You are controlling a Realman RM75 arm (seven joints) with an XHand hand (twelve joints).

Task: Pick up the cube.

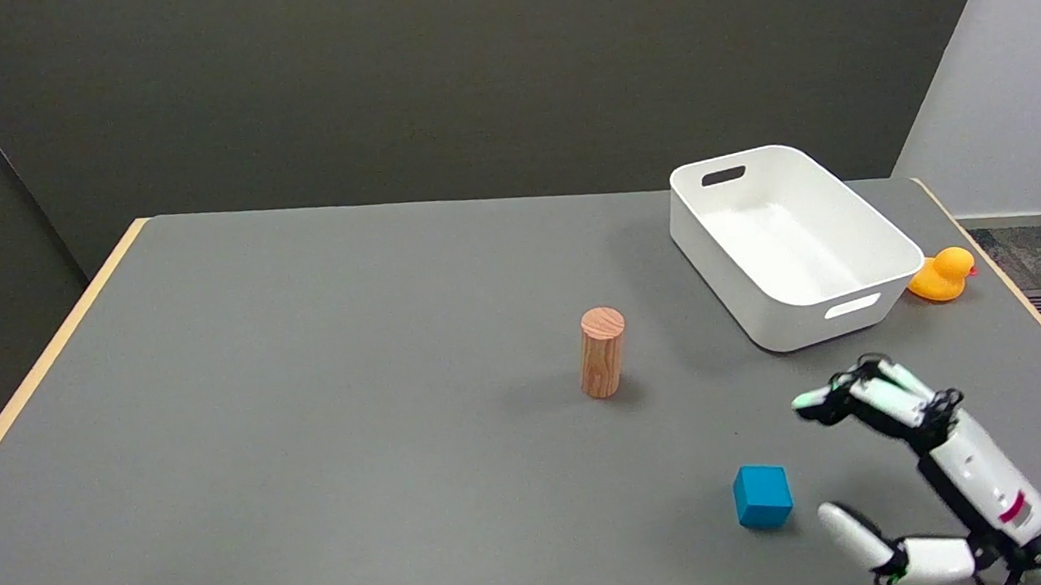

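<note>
The cube (763, 496) is seen at lower right of the frame, just left of the right hand (913, 475). The hand is spread wide, nothing held, thumb low and fingers (869, 399) raised above.

On the table (303, 396), the cube (763, 496) lies nearest, the cylinder (602, 352) behind-left, bin (794, 245) behind-right.

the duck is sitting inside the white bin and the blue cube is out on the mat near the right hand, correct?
Not quite. The head view shows the duck on the mat beside the white bin, outside its right wall, not inside it. The rest holds: the blue cube lies on the mat near the right hand.
</note>
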